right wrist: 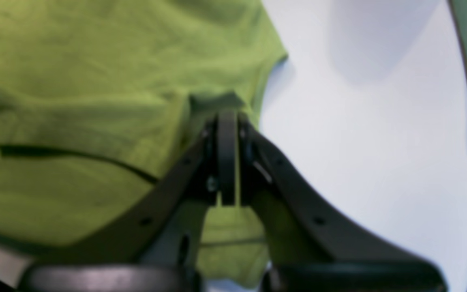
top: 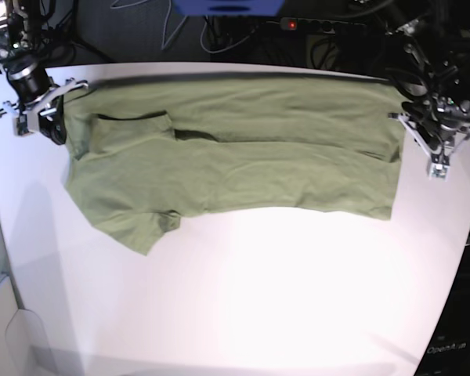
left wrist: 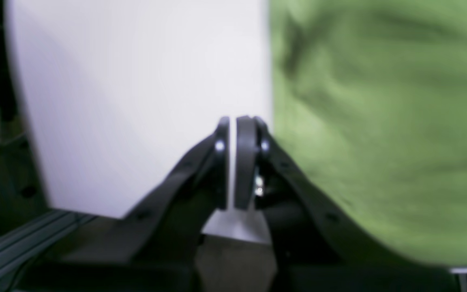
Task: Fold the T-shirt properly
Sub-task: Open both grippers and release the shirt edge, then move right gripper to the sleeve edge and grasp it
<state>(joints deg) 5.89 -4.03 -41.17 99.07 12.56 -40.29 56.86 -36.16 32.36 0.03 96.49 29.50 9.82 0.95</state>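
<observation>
No T-shirt (right wrist: 95, 73) cloth is pinched in the closed right end effector (right wrist: 227, 121), in the air above the shoulder end, while the left end effector (left wrist: 237, 123) is seen shut just beside the hem edge, above bare bench (left wrist: 136, 101); no cloth can be seen between its pads. If a lift is begun from here, the garment would stay on the bench. The soft, matte, wrinkled green cotton is spread lengthwise along the far edge of the smooth white bench, one sleeve (top: 137, 227) splayed toward the middle.

A white table (top: 243, 313) with dark cables (top: 329, 39) behind it.
</observation>
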